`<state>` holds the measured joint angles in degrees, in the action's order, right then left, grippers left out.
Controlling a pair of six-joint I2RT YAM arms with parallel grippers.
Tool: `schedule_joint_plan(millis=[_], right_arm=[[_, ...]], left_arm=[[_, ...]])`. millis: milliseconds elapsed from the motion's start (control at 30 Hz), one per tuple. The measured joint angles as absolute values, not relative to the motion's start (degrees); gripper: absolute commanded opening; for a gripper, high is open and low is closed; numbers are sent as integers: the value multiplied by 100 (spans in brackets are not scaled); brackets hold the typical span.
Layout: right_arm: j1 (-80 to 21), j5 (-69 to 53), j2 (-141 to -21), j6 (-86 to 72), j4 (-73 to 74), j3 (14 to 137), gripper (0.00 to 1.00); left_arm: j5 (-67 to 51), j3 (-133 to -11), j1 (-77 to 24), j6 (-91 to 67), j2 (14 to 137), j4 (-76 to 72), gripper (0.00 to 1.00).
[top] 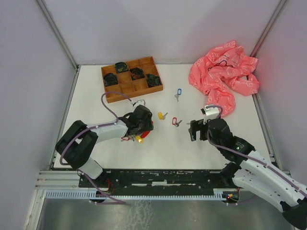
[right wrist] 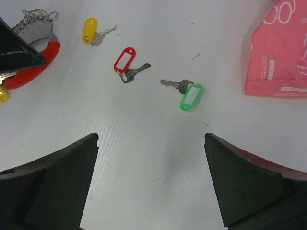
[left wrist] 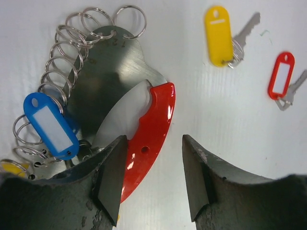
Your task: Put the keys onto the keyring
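Both arm bases sit at the near edge in the top view. L arm [top: 88,136] bends in toward table centre; R arm [top: 249,160] reaches in from the R side. White table [top: 144,160] carries everything. Pink crumpled bag [top: 223,76] lies at the far R corner. Wooden tray [top: 142,85] sits far L of centre, split into compartments; four hold dark bundles (too small to say what they are).

R gripper [right wrist: 151,139]: jaws spread wide, nothing btwn them, hovering over bare table near the loose keys. L gripper [left wrist: 152,143]: jaws part-way apart, released, not clamping anything.

Keyring [left wrist: 105,76] lies flat on the table right at the L gripper's tips. It is a silvery metal plate w/ many split rings along its edge and a red plastic crescent [left wrist: 156,120] on one side. The crescent's lower end runs into the gap btwn the fingers and disappears behind one finger [left wrist: 110,177]. White table shows btwn it and the other finger [left wrist: 196,177].

Blue-tagged key [left wrist: 50,124] already hangs on the rings, and a yellow tag [left wrist: 8,166] peeks out at the frame edge beside it.

Loose keys lie apart on the table btwn the two grippers: yellow-tagged key [left wrist: 218,33], red-tagged key [left wrist: 281,74], green-tagged key [right wrist: 191,97]. Second blue-tagged key [top: 179,91] lies farther back, btwn tray and bag.
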<state>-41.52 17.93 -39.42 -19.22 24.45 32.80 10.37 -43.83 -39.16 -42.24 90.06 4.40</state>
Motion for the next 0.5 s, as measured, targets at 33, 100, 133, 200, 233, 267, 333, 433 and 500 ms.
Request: schedule_joint_plan(millis=[33, 100, 133, 200, 233, 267, 333, 433, 500], right_arm=[[-4152, 1782, -3968, -1920, 2445, 3280, 100], [-4152, 1769, -4029, -1916, 2445, 3280, 100], [-4152, 1754, -4064, -1909, 2445, 3282, 100], [-4152, 1743, -4123, -1903, 2443, 3282, 100], [-4152, 1721, -4154, -1900, 2443, 3286, 100], [-4152, 1693, -4198, -1898, 2438, 3291, 100], [-4152, 1653, -4285, -1879, 2440, 3306, 100], [-4152, 1623, -4407, -1857, 2443, 3358, 100], [-4152, 1603, -4447, -1837, 2445, 3385, 100]], left_arm=[[1035, -4405, -4023, -4228, 9035, 449, 59], [1037, -4421, -4191, -4254, 9041, 495, 61], [1033, -4421, -4250, -4265, 9035, 543, 63], [1052, -4401, -4327, -4283, 8997, 644, 66], [1061, -4386, -4348, -4296, 8949, 725, 68], [1118, -4348, -4359, -4305, 8873, 819, 70], [1282, -4296, -4357, -4305, 8656, 1072, 73], [1573, -4287, -4353, -4303, 8401, 1278, 73], [1717, -4287, -4342, -4300, 8353, 1343, 73]])
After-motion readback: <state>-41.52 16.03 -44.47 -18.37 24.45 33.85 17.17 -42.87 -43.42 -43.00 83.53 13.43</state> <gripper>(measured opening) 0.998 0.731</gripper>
